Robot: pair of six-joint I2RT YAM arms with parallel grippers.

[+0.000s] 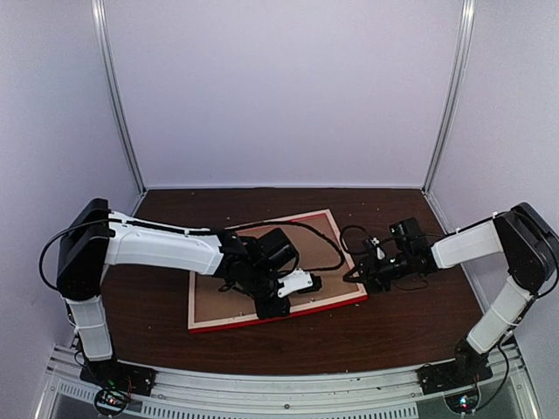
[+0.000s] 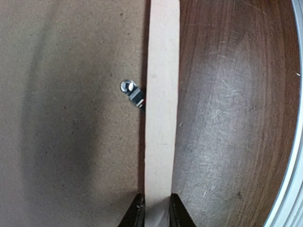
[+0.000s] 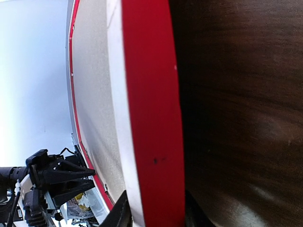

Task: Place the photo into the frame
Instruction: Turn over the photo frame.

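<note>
On table [image 1: 393, 336], frame [image 1: 262, 321] lies face down with backing board [image 1: 229, 297] seated in it. Left gripper [image 1: 272, 305] is clamped on the near rail, right gripper [image 1: 362, 278] on the right edge. Photo not visible, possibly already under the board. Insertion unconfirmed; tab [image 2: 132, 92] may need fastening.

Both arms reach inward, left tool [image 1: 272, 305] and right tool [image 1: 360, 278] each pinching the frame [image 1: 227, 325].

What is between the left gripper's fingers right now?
The frame's pale bare-wood rail runs between the fingers; the left wrist view shows it.
</note>
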